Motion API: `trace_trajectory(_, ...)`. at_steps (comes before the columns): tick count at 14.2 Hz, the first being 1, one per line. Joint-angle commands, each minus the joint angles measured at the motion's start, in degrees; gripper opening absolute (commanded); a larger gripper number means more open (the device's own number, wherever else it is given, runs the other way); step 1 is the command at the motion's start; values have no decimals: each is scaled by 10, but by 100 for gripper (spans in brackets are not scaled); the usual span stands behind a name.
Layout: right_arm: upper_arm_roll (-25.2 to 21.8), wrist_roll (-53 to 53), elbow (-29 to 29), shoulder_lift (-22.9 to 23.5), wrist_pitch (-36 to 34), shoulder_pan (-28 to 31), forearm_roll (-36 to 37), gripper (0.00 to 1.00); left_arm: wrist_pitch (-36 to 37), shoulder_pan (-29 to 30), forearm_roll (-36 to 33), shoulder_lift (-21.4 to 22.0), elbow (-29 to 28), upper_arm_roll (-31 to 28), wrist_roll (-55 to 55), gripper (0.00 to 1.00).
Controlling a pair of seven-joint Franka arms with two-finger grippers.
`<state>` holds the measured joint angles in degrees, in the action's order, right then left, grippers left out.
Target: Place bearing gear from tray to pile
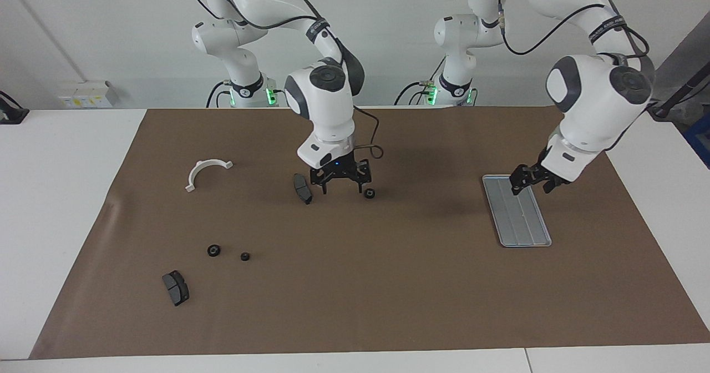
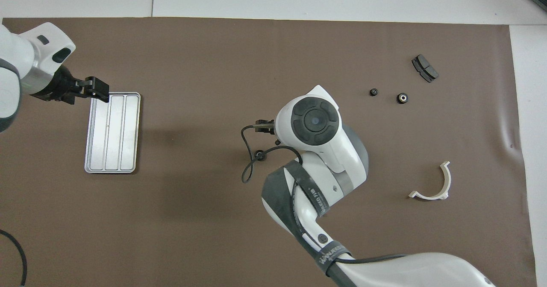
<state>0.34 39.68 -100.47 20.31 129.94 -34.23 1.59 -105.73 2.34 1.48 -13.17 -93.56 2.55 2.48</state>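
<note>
At frame centre, the right gripper (image 1: 339, 185) hangs open beside a bearing gear (image 1: 369, 193); at right, the left gripper (image 1: 531, 180), jaw state unclear, hovers over the tray (image 1: 524, 231).

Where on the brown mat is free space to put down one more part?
Free: the wide strip of mat between the tray and the middle gear. Crowded: around the right gripper, with the brake pad beside it.

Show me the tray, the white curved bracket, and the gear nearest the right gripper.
tray (image 1: 518, 217), facing view, ridged floor.
white curved bracket (image 1: 201, 171), facing view, middle of the arc.
gear (image 1: 369, 193), facing view, top face.
</note>
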Motion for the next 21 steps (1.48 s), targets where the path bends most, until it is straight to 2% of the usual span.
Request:
trace_trajectory(1, -3, 92, 17, 59, 46, -48, 40, 100, 29, 13, -2, 29, 6, 4, 33, 87)
trace_trajectory(2, -3, 111, 18, 66, 52, -51, 62, 100, 40, 18, -5, 45, 5, 4, 33, 87)
trace_trajectory(7, -3, 112, 8, 83, 53, -58, 69, 100, 132, 24, -11, 120, 9, 4, 32, 88)
trace_trajectory(8, -3, 112, 6, 84, 53, -58, 70, 100, 141, 23, -13, 133, 12, 5, 32, 90)
trace_trajectory(9, -3, 111, 2, 84, 51, -58, 70, 100, 147, 19, -13, 147, 11, 9, 32, 100)
trace_trajectory(12, -3, 110, -16, 83, 52, -61, 70, 100, 180, 14, -13, 161, 4, 12, 31, 100)
trace_trajectory(14, -3, 110, -17, 83, 55, -61, 70, 100, 164, 14, -13, 178, -34, 12, 34, 100)
trace_trajectory(17, -3, 110, -17, 83, 56, -61, 70, 94, 74, 14, -13, 197, -90, 13, 31, 100)
trace_trajectory(21, -3, 110, -17, 83, 55, -61, 69, 81, 71, 14, -13, 198, -91, 12, 32, 100)
